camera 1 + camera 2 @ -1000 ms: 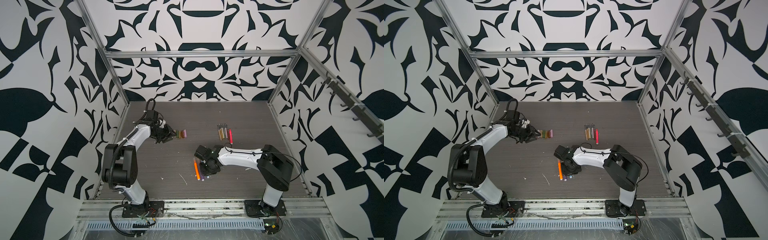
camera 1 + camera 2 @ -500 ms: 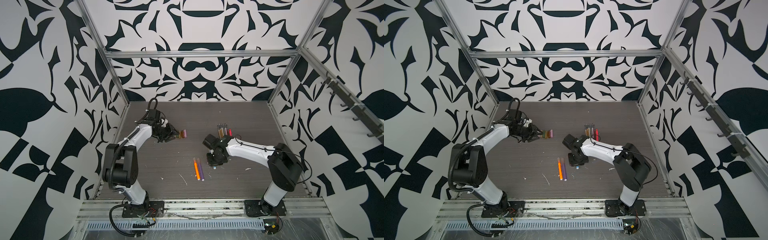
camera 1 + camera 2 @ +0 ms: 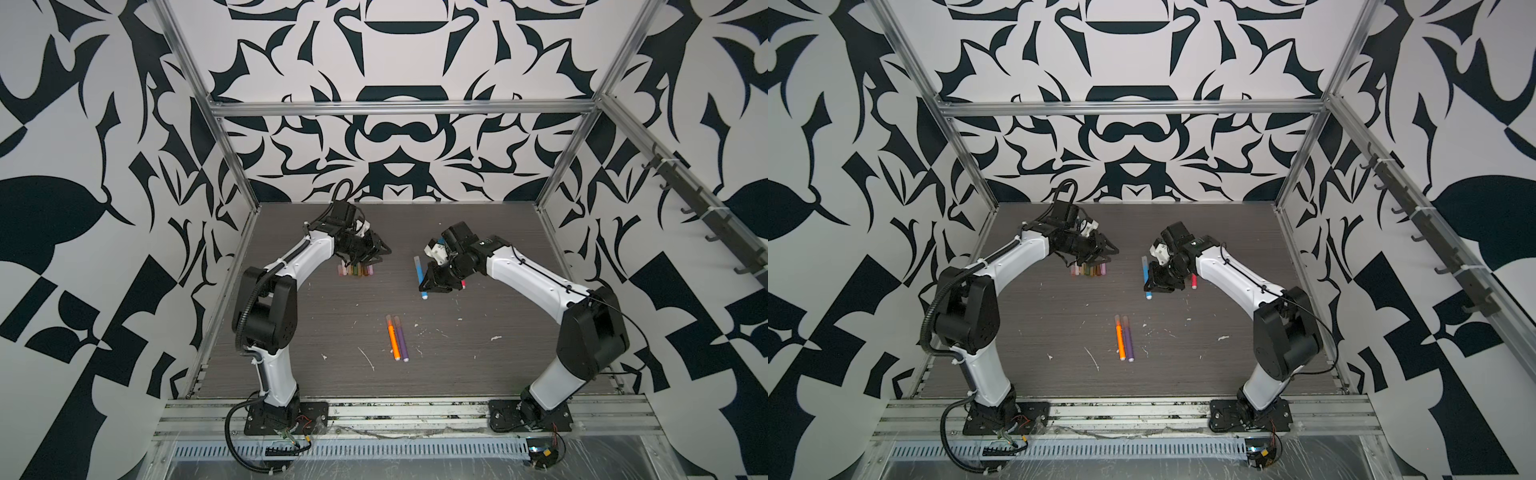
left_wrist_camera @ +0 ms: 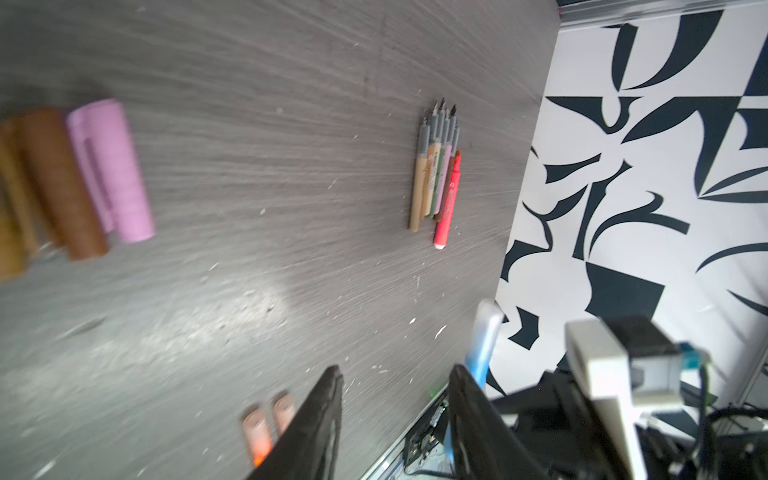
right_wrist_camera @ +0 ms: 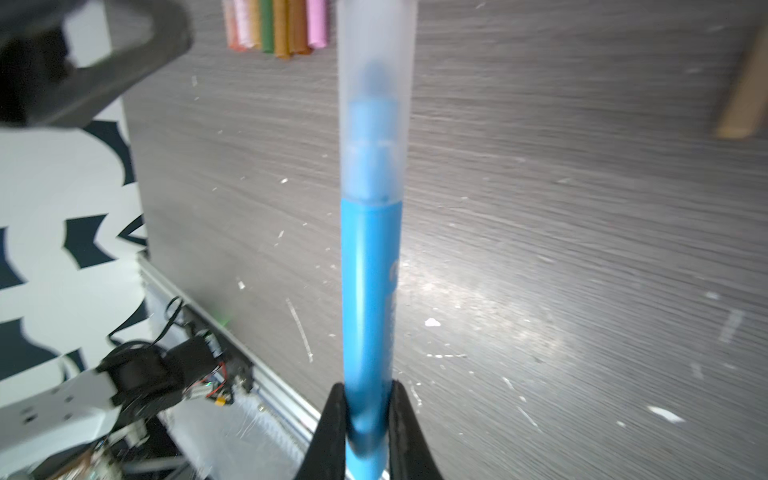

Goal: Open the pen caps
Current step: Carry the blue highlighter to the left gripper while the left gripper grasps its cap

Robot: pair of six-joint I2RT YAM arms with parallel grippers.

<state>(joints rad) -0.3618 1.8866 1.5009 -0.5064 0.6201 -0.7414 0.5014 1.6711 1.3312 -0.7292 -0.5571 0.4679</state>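
My right gripper (image 5: pixel 368 395) is shut on the barrel of a blue pen (image 5: pixel 370 291), and the pen's translucent cap (image 5: pixel 376 83) is still on. In both top views the blue pen (image 3: pixel 420 276) (image 3: pixel 1145 276) sticks out of the right gripper (image 3: pixel 430 284) near the middle, cap end toward the back. A row of loose pen caps (image 3: pixel 355 271) (image 3: pixel 1088 271) lies at the left. My left gripper (image 3: pixel 376 255) (image 4: pixel 397 370) hovers over the row, open with nothing between its fingers. The pink cap (image 4: pixel 112 166) and brown cap (image 4: pixel 62 183) are the nearest in the left wrist view.
An orange pen (image 3: pixel 393 337) and a purple pen (image 3: pixel 401 338) lie side by side at the front middle, caps on. A bundle of uncapped thin pens (image 4: pixel 434 174) with a red pen (image 4: pixel 448 203) lies beyond the right gripper. White specks dot the grey table (image 3: pixel 478 374).
The right gripper has left the spot beside the orange and purple pens, moved back toward the right rear, and now holds the blue pen. The left gripper has drifted slightly right over the caps.
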